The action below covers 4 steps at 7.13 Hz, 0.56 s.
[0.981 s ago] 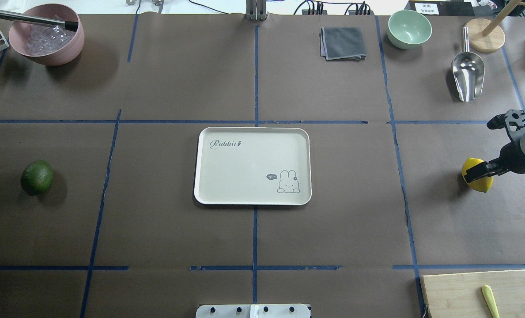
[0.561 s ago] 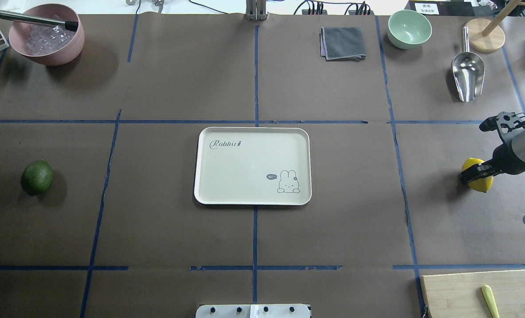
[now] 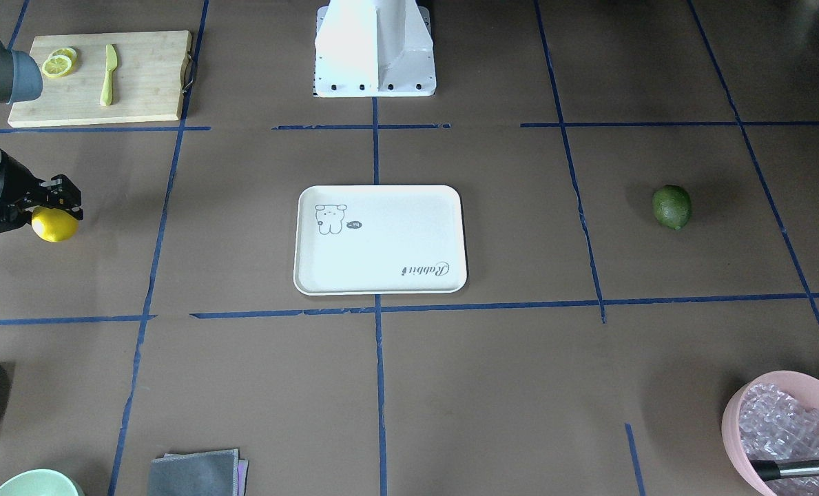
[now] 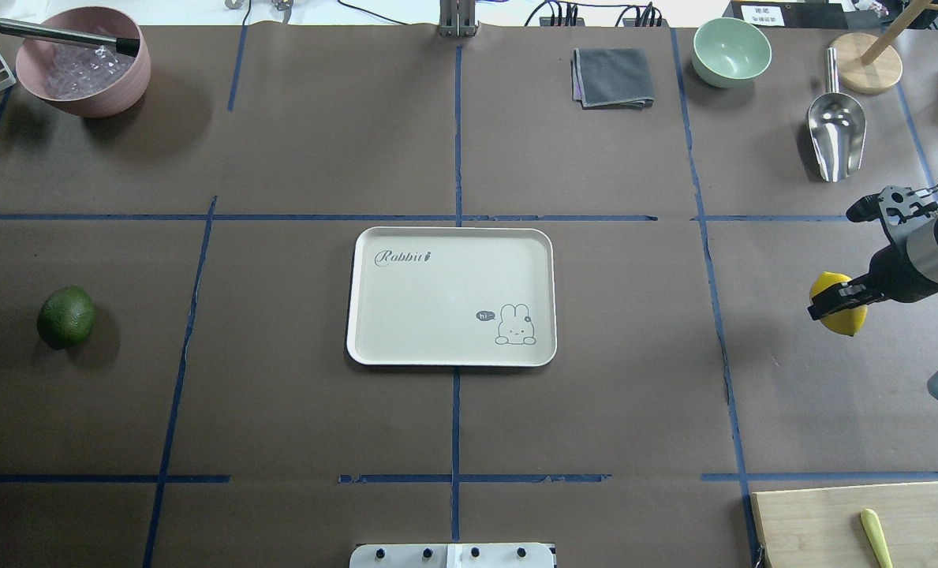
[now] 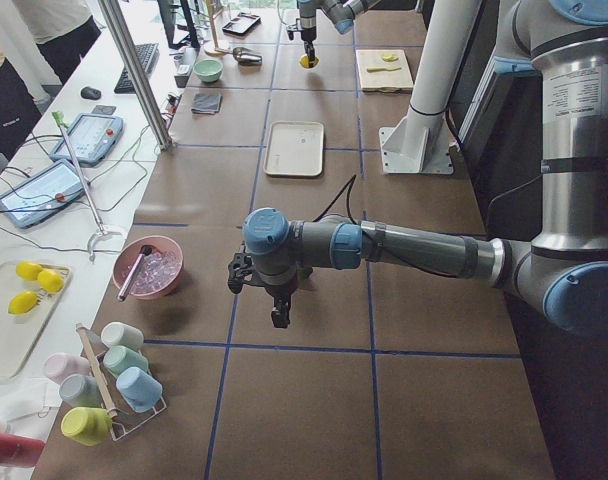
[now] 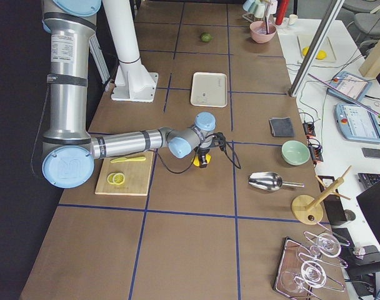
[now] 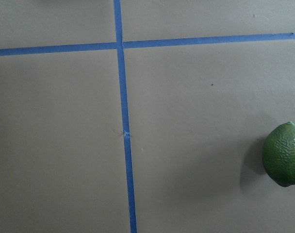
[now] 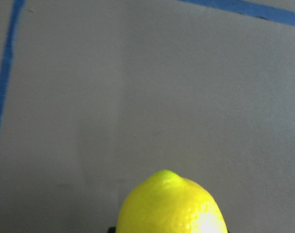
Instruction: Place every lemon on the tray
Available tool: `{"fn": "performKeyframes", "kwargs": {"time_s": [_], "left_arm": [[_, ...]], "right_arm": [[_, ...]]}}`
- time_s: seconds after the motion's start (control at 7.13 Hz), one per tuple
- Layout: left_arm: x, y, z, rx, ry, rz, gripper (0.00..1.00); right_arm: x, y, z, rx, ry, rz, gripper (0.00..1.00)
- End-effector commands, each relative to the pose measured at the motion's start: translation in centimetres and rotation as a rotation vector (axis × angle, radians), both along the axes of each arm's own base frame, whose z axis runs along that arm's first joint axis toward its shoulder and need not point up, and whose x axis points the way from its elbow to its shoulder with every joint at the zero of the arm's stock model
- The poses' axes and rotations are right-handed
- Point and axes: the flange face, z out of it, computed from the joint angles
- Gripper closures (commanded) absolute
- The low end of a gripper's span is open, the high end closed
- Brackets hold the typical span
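The bright yellow lemon (image 4: 846, 322) is clamped in my right gripper (image 4: 830, 302) at the table's right side, just above the paper. It also shows in the front view (image 3: 52, 229) and fills the bottom of the right wrist view (image 8: 172, 206). The dark green bumpy lemon (image 4: 65, 316) lies alone at the far left and shows at the right edge of the left wrist view (image 7: 283, 154). The cream tray (image 4: 437, 292) with the rabbit drawing sits empty at the centre. My left gripper (image 5: 277, 305) hangs above the table's left end. I cannot tell whether it is open or shut.
A wooden cutting board (image 4: 816, 521) with a small knife (image 4: 876, 536) is at the near right. A metal scoop (image 4: 835, 130), green bowl (image 4: 731, 51) and grey cloth (image 4: 613, 76) lie at the far right. A pink bowl (image 4: 82, 71) stands far left.
My right gripper has moved left, towards the tray, carrying the yellow lemon with it. The green lemon and the tray have not moved.
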Motion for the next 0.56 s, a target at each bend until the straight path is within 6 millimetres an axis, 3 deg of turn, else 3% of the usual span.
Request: {"fn": "performKeyframes", "kwargs": {"time_s": [0.0,0.28,0.42], "left_arm": [[0.0,0.5,0.4,-0.008,0.001,0.0,0.0],[0.0,0.4,0.2,-0.007,-0.001,-0.003,0.0],[0.1,0.4,0.0,-0.004,0.0,-0.002,0.0]], "right_arm": [[-6.2,-2.6,-12.4,-0.124,-0.121,0.103,1.0],[-17.6,-1.0,-21.3,-0.245,-0.152,0.191,0.99],[-23.3,-1.6,-26.4,-0.319,-0.138,0.27,0.99]]}}
